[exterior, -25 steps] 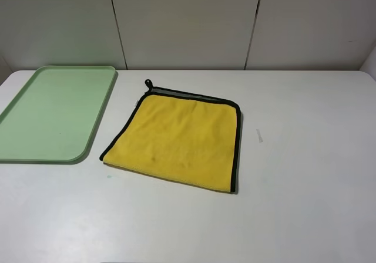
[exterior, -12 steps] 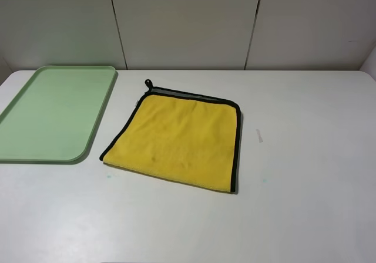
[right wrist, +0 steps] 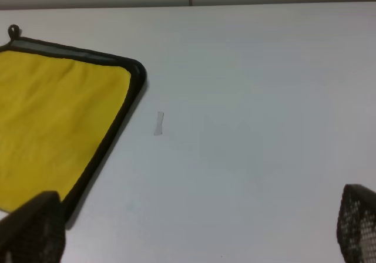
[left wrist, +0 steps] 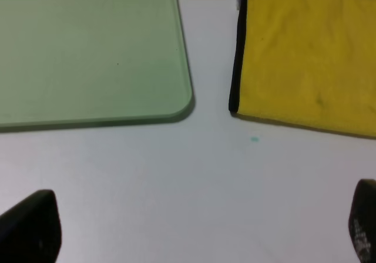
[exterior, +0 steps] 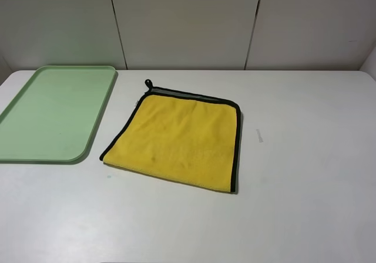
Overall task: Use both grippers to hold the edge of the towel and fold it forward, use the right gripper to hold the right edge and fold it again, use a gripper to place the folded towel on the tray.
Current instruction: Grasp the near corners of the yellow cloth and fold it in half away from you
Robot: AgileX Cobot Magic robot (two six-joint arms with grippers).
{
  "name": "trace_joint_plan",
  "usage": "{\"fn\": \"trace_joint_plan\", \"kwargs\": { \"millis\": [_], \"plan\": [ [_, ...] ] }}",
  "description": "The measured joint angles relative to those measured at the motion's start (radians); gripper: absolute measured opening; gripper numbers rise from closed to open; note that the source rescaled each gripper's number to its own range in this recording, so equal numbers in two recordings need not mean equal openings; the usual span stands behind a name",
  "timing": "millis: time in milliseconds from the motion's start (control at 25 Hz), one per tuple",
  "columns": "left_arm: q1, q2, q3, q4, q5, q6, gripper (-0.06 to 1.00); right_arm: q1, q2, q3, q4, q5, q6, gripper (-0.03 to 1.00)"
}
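The yellow towel [exterior: 179, 140] lies flat in the middle of the white table, with black trim, a grey strip along its far edge and a black loop [exterior: 148, 83] at the far left corner. The mint-green tray [exterior: 53, 113] lies to its left, a small gap apart. Neither arm shows in the exterior high view. In the left wrist view my left gripper [left wrist: 197, 228] is open above bare table, short of the tray [left wrist: 88, 46] and the towel's near left corner [left wrist: 311, 57]. In the right wrist view my right gripper [right wrist: 194, 228] is open, to the right of the towel [right wrist: 53, 122].
A small grey mark [exterior: 259, 135] lies on the table to the right of the towel; it also shows in the right wrist view [right wrist: 158, 123]. A tiny teal speck [left wrist: 254, 139] sits near the towel's near left corner. A panelled wall stands behind the table's far edge.
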Motion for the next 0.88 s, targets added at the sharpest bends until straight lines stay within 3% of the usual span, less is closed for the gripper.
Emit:
{"fn": "trace_joint_plan", "kwargs": {
  "millis": [400,600,880],
  "plan": [
    [0.0,0.0,0.0,0.0,0.0,0.001,0.98,0.0,0.0,0.0,0.005,0.0,0.0,1.0],
    [0.0,0.006,0.0,-0.016,-0.004,0.009,0.98,0.0,0.0,0.0,0.07,0.0,-0.03,1.0],
    [0.0,0.16,-0.013,-0.028,-0.021,0.146,0.98,0.0,0.163,-0.032,0.164,-0.02,-0.173,1.0]
  ]
}}
